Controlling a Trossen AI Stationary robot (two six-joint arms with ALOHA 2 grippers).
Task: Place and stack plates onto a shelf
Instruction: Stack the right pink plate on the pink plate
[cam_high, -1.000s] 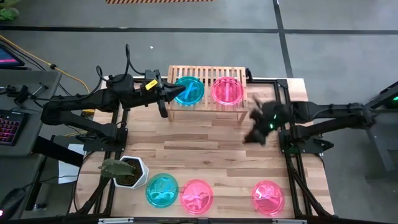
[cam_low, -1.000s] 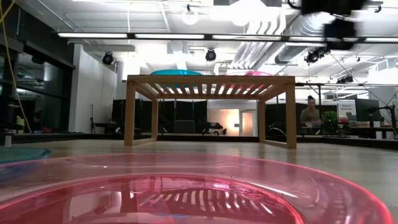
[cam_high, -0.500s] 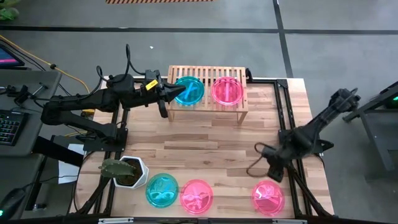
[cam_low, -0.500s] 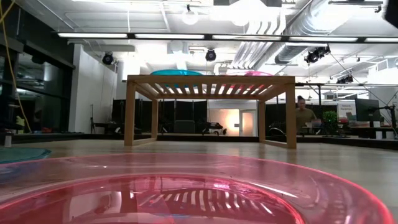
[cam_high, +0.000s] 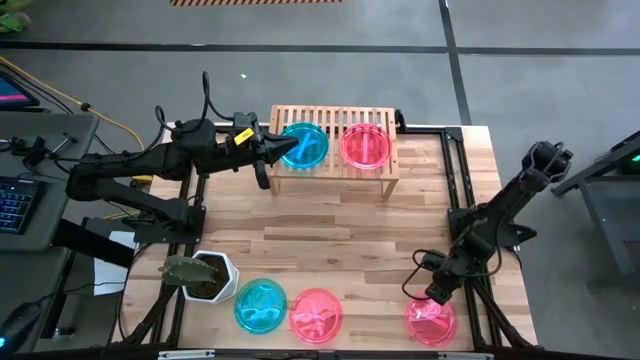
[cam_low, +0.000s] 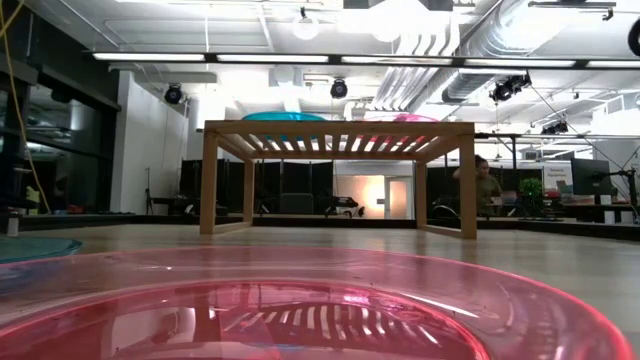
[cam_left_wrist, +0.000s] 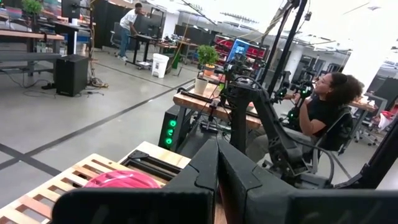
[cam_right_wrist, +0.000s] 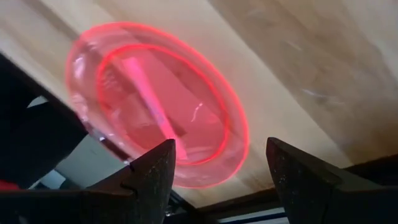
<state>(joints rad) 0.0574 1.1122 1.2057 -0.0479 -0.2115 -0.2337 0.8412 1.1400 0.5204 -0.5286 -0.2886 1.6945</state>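
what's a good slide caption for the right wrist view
Open right gripper poised over a pink plate near the table edge.

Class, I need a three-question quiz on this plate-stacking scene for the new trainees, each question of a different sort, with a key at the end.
1. True or false: the shelf carries one teal stack and one pink stack.
2. How many plates lie along the table's near edge? A) two B) three C) five
3. Fill in: the right gripper hovers with its jaws ____ by the lone pink plate.

Key
1. True: the teal stack and the pink stack sit side by side on the shelf, with the shut left gripper beside the teal one.
2. B: one teal, two pink.
3. open
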